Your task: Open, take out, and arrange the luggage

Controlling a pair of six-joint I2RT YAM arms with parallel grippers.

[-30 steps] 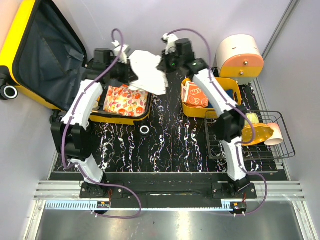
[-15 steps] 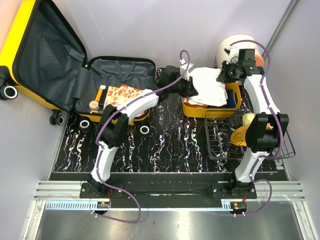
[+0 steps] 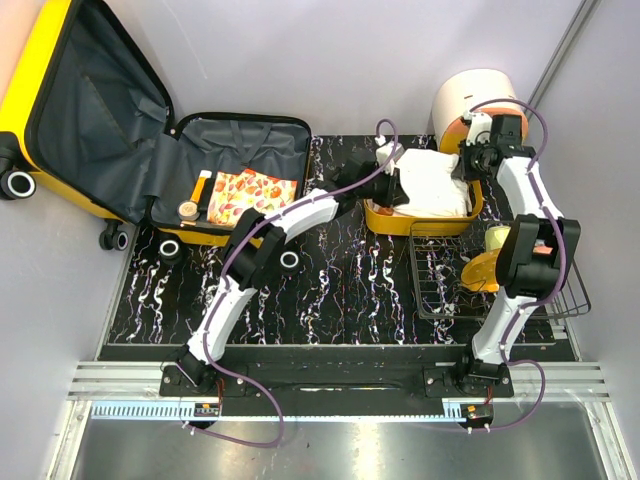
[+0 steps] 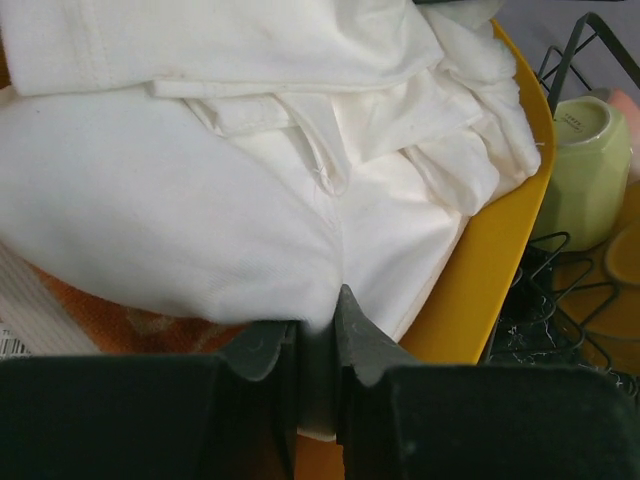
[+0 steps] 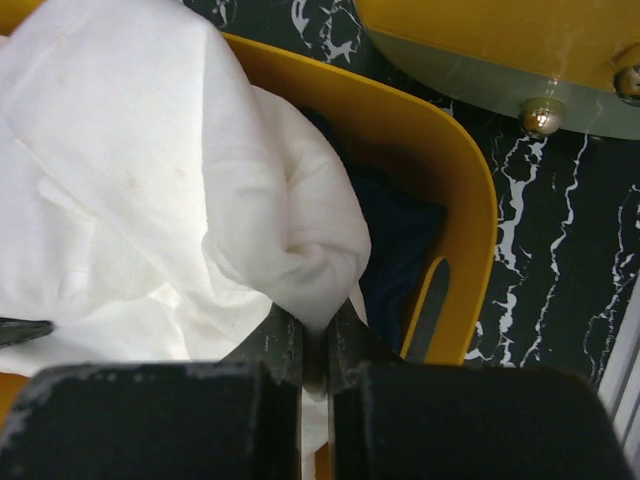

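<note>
From here the suitcase (image 3: 100,110) sits at the far left of the table, already open, its lid leaning back against the wall and the grey lining showing. So I judge the opening done and the unpacking about midway. An orange patterned packet (image 3: 250,192) and what looks like a watch (image 3: 192,207) lie in the near half, waiting to come out.

On the far right, the yellow basket (image 3: 385,218) holds a white cloth (image 3: 430,185), bunched on top of something dark and something orange. Both my arms reach over it, so I take this step to be laying the cloth into the basket.

The left claw (image 4: 312,325) is almost closed, its jaws pinching a fold at the cloth's left edge with only a sliver of gap between them. The right claw (image 5: 315,330) is the same: jaws nearly together, gripping a gathered corner of the cloth just inside the basket's right rim. Neither has let go yet.
</note>
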